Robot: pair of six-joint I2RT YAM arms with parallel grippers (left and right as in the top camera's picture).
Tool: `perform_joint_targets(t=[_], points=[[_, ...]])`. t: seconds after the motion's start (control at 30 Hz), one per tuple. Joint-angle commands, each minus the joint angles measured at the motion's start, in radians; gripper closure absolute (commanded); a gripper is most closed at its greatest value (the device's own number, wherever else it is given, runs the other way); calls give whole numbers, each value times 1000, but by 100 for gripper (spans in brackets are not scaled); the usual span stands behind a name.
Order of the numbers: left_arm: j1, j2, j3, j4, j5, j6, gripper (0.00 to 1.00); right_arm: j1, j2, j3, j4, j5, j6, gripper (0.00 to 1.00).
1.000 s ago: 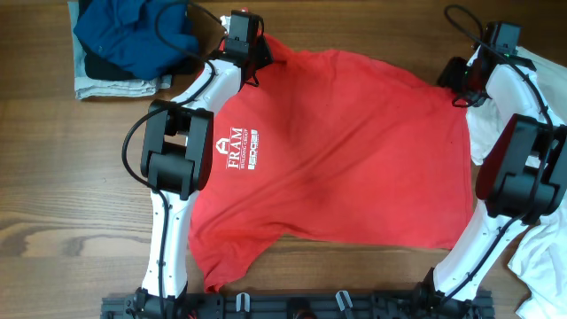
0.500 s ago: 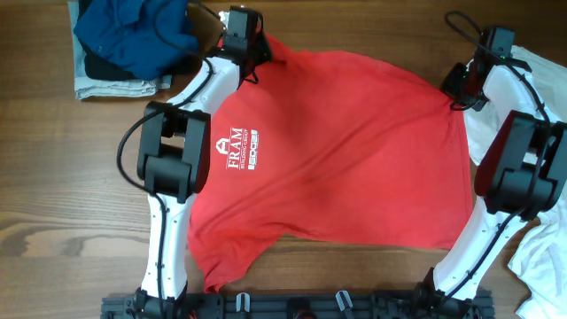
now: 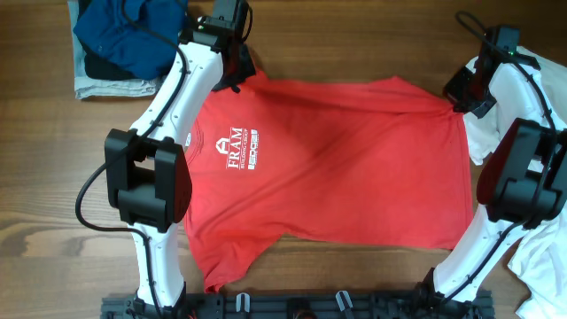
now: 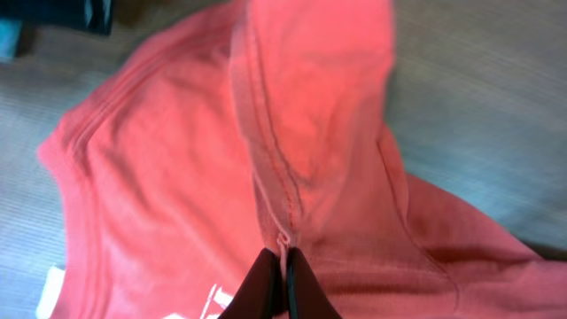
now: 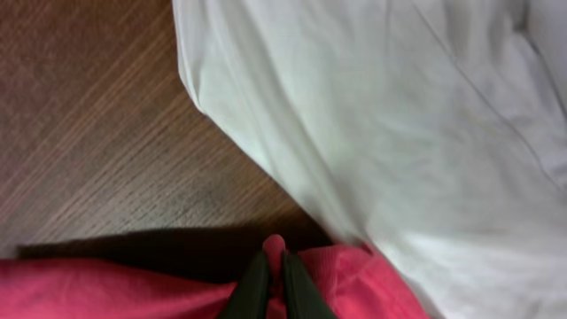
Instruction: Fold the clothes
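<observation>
The left pincer point(image 4: 282, 261) and right pincer point(image 5: 274, 259) clamp the red T-shirt point(image 3: 354, 168) by the table's point(image 3: 354, 35) far edge. White lettering point(image 3: 232, 159) reads "FRAM".

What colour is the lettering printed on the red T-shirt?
White lettering on the red cloth T-shirt; clearest in the overhead view.

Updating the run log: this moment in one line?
left end effector: shut on red shirt | right end effector: shut on red shirt
</observation>
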Motion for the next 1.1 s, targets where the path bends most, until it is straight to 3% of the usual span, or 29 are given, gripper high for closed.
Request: perform_joint_targets(t=[0.0, 0.13, 0.33, 0.7, 0.73, 0.8, 0.83, 0.87, 0.9, 0.97, 1.07], points=[[3, -24, -5, -89, -32, -11, 96, 1, -117, 16, -15, 23, 44, 96], [3, -24, -5, -259, -31, -64, 96, 0, -210, 16, -27, 34, 45, 96], [-11, -24, -10, -397, -31, -109, 96, 1, -211, 16, -78, 56, 67, 96], [-11, -22, -136, -303, -16, -134, 94, 1, -211, 8, -359, 56, 147, 95], [-11, -20, -136, -297, -16, -132, 83, 1, -211, 0, -390, 56, 146, 69], [-11, -20, -136, -298, -16, -130, 74, 0, -211, 1, -390, 56, 143, 38], [-11, -20, -136, -296, -16, -109, 65, 1, -211, 1, -397, 56, 143, 38], [-10, -20, -136, -291, -16, -86, 48, 1, -211, 1, -397, 55, 145, 38], [-10, -20, -136, -276, -17, -77, 40, 1, -211, 1, -394, 54, 145, 27], [-2, -20, -136, -193, -16, -57, 39, 1, -211, 1, -388, 51, 142, 13], [6, -20, -136, -42, -16, 75, 31, 1, -211, 0, -374, 50, 102, 9]])
